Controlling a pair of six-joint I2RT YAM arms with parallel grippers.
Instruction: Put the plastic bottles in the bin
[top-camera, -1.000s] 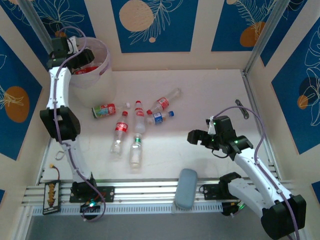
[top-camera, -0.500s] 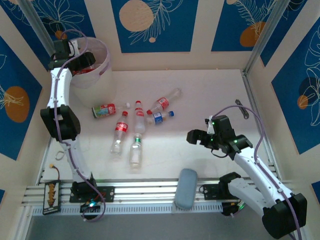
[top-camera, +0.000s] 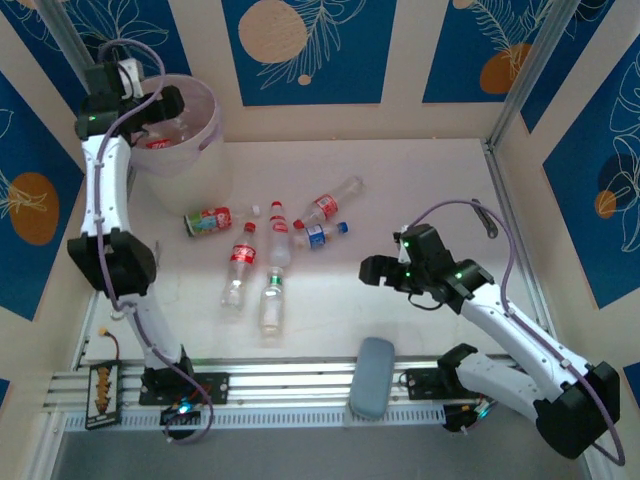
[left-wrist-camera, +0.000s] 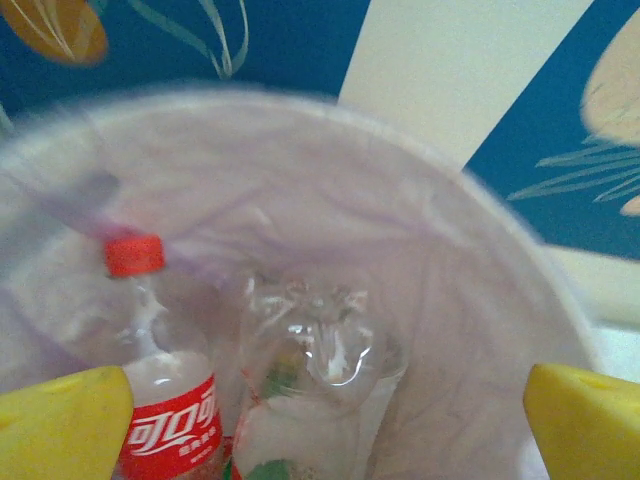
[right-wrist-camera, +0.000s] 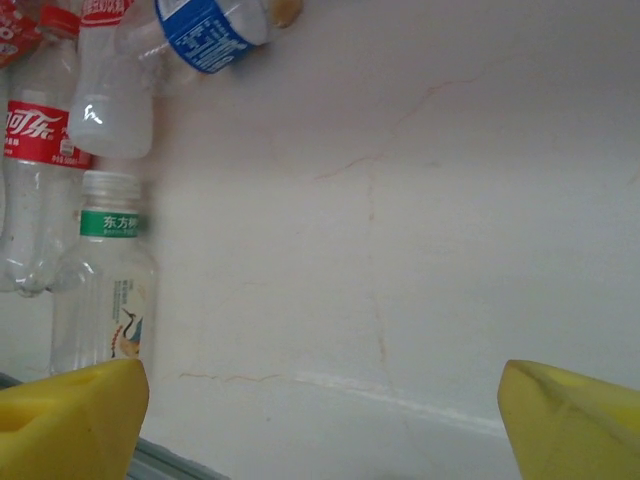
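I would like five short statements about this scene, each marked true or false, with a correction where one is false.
1. The left claw is over the bin. True.
2. The bin is empty. False: bottles lie inside it, among them a red-capped bottle.
3. The right claw grips a bottle. False: it is open and holds nothing.
4. A blue-labelled bottle lies on the table. True.
5. The grey-blue pad lies at the near edge, between the arm bases. True.

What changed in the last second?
Left gripper opened wide over the bin, apparently dropping a bottle in; its arm swung left. Right gripper, open and empty, moved left toward the bottles on the table. Those bottles and the grey-blue pad stayed put.
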